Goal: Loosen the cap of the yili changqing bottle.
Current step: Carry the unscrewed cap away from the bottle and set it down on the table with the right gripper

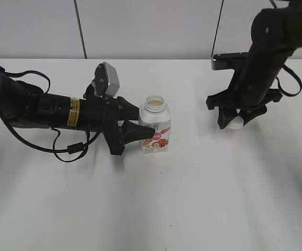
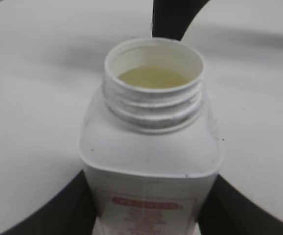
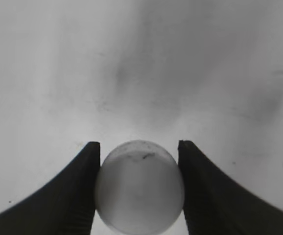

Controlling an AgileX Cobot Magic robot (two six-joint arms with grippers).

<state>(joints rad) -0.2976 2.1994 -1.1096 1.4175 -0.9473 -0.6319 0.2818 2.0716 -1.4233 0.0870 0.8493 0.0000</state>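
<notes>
The yili changqing bottle (image 1: 155,126) stands upright in the middle of the white table, white with a red-pink strawberry label. Its neck is open and pale liquid shows inside it in the left wrist view (image 2: 153,122). My left gripper (image 1: 140,135) is shut on the bottle's body, one black finger on each side (image 2: 146,215). The white round cap (image 3: 139,188) is off the bottle, held between the fingers of my right gripper (image 3: 139,191). In the exterior view my right gripper (image 1: 236,121) holds the cap (image 1: 236,124) low over the table, well to the right of the bottle.
The white table (image 1: 193,198) stretches to a pale wall at the back. Black cables (image 1: 70,149) loop on the table beside my left arm. The right arm's wrist block (image 1: 229,61) hangs over the far right.
</notes>
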